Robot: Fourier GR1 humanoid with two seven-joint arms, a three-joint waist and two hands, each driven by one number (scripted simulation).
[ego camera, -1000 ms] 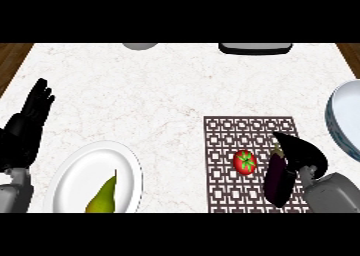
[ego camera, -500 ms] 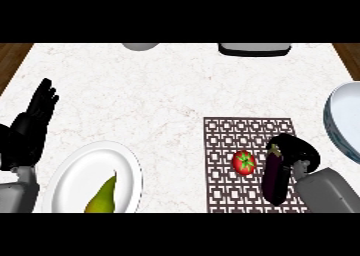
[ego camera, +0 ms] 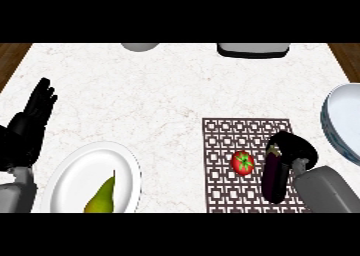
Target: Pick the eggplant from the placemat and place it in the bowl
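Since the earlier frames, the right hand (ego camera: 295,150) has drawn in over the top end of the eggplant (ego camera: 274,175), and its black fingers now curl round that end — grasping it, as far as the steep view lets me judge, since the hand hides part of the fruit. Whether the eggplant has left the surface I cannot tell; it shows as a long dark purple shape over the right half of the placemat (ego camera: 223,150), running down toward the view's lower edge beside the grey right forearm. Just left of the eggplant, a red tomato (ego camera: 243,162) with a green stem sits on the same patterned placemat, near the eggplant but apart from it. At the right edge of the desk (ego camera: 161,95), the bowl (ego camera: 345,125) — pale, with a blue-grey rim — is partly cut off by the frame and lies near the right hand, up and to the right of it. Over at the left edge, the left hand (ego camera: 31,125) rests open with its fingers pointing up, holding nothing. Below it and to the right, a white plate (ego camera: 79,170) carries a yellow-green pear (ego camera: 102,197).
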